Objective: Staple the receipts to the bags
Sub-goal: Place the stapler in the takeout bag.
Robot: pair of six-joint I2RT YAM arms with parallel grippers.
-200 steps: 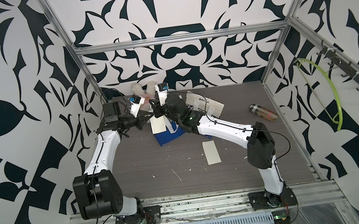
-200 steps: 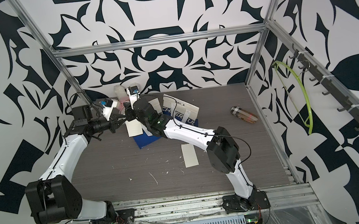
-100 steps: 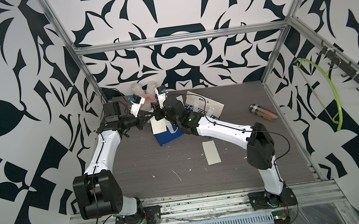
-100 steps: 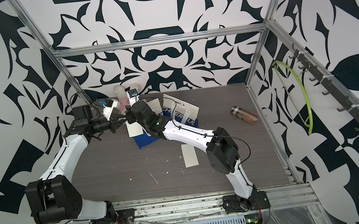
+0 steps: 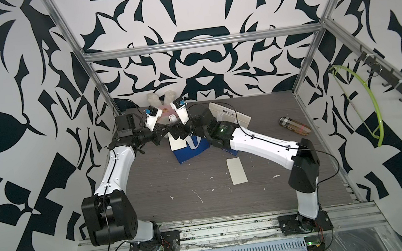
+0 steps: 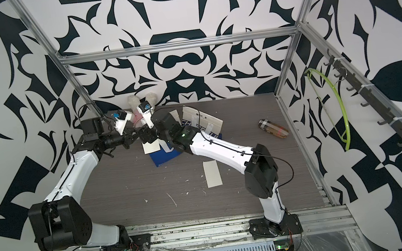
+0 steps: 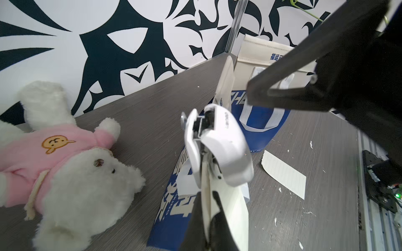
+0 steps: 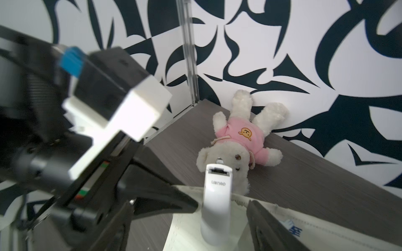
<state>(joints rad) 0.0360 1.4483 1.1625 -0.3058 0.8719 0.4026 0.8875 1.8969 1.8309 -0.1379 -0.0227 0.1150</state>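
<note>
The left hand (image 7: 205, 215) is clamped on the raised cream edge of the nearer bag (image 5: 190, 151), against which one receipt (image 5: 178, 143) is laid. A white stapler (image 8: 217, 195) is set over that edge. The right hand (image 8: 224, 204) is held wide, its jaws either side of the stapler and apart from it. The second bag (image 5: 221, 110) is laid flat behind on the bench (image 5: 176, 191), and the other receipt (image 5: 236, 170) is seen loose towards the front.

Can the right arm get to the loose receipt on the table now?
Probably yes. The receipt lies bare on the table, nothing on it, close beside the right forearm. The right pincer stands open around the stapler, so it is free, though the arm must fold well back.
</note>
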